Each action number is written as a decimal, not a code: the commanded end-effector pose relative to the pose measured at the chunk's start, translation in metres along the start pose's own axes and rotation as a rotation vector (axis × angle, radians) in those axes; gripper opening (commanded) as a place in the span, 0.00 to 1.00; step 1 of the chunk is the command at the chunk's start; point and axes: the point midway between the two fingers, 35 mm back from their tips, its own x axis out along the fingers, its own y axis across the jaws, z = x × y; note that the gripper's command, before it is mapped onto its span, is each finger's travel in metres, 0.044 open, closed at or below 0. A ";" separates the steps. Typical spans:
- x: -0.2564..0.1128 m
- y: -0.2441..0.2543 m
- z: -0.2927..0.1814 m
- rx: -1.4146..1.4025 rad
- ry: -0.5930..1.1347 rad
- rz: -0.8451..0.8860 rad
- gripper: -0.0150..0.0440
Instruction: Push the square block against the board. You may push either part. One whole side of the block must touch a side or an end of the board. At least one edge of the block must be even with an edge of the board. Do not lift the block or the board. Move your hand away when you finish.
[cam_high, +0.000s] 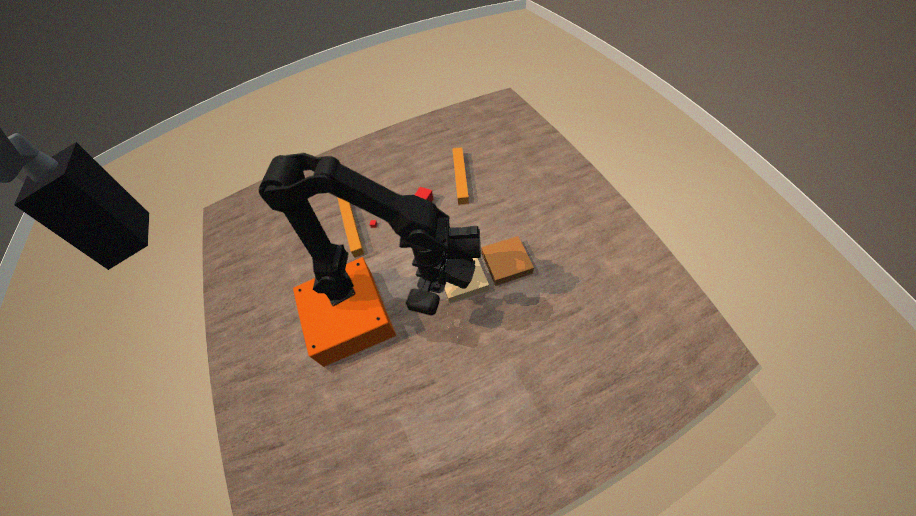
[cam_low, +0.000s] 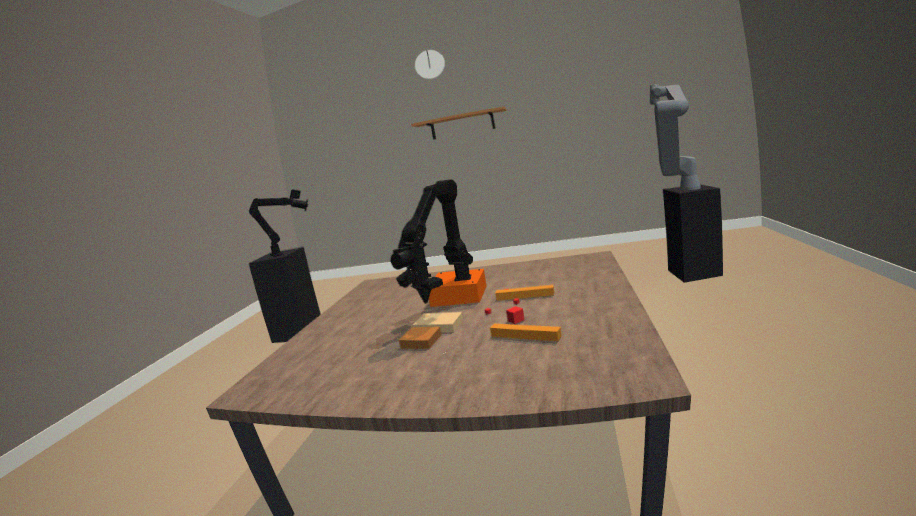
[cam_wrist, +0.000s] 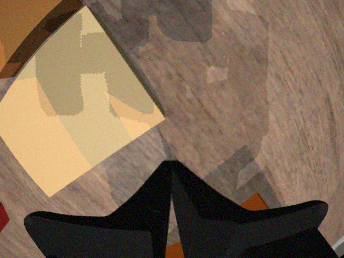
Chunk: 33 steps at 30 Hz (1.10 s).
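Note:
The brown square block (cam_high: 507, 257) (cam_low: 419, 337) (cam_wrist: 25, 22) lies flat beside the pale board (cam_high: 466, 287) (cam_low: 442, 319) (cam_wrist: 55, 145), on the side away from the arm's base. Their facing sides run close together; I cannot tell whether they touch along the whole side. Their near edges look about level in the top view, but an exact match cannot be told. My gripper (cam_high: 441, 288) (cam_low: 426, 299) (cam_wrist: 170, 167) is shut and empty. Its tips are above the table, off the board's base-side edge, near a corner in the wrist view. The arm hides part of the board in the top view.
The orange base (cam_high: 342, 314) (cam_low: 456, 294) stands close to the board. Two orange bars lie to one side, one farther out (cam_high: 460, 176) (cam_low: 525, 332) and one near the base (cam_high: 349, 227) (cam_low: 524, 292). A red cube (cam_high: 423, 192) (cam_low: 515, 314) and small red cubes lie between them.

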 end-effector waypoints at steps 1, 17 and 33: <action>0.001 0.000 0.013 0.160 0.007 -0.007 0.25; 0.001 0.006 0.057 0.711 0.004 -0.001 0.25; 0.006 0.008 0.078 0.968 0.004 0.001 0.25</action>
